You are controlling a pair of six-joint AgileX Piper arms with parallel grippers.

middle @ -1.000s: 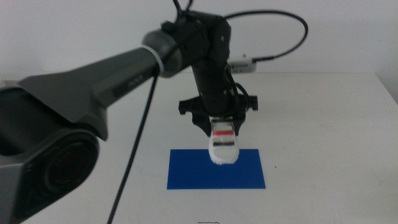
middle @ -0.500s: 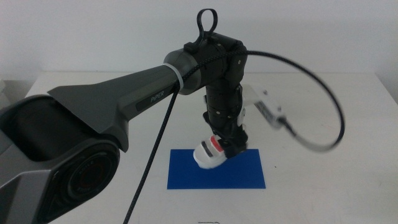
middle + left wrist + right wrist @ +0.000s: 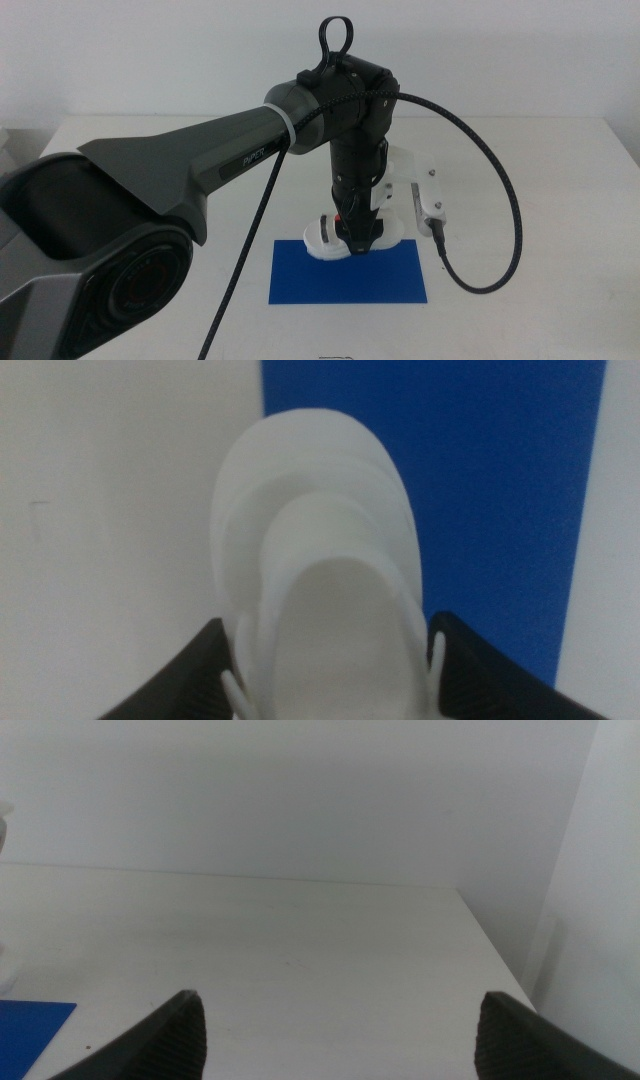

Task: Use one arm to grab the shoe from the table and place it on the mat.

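Note:
My left arm point(image 3: 200, 150) reaches in from the left, and its gripper point(image 3: 356, 238) is shut on the white shoe point(image 3: 322, 238). The shoe lies sideways, low over the far edge of the blue mat point(image 3: 347, 275), partly above the white table point(image 3: 520, 170). In the left wrist view the shoe's white heel point(image 3: 320, 560) sits between the two jaws of the left gripper point(image 3: 330, 655), over the mat point(image 3: 500, 490) and its border with the table. My right gripper point(image 3: 340, 1020) is open and empty above the table, out of the middle view.
The left arm's black cable point(image 3: 505, 225) loops out to the right of the mat. The right wrist view shows a corner of the mat point(image 3: 30, 1025), the table's far edge and a white wall point(image 3: 300, 790).
The left wrist has turned and lowered. The shoe, which pointed toward the camera above the mat, now lies sideways, low at the mat's far edge. The cable has swung right.

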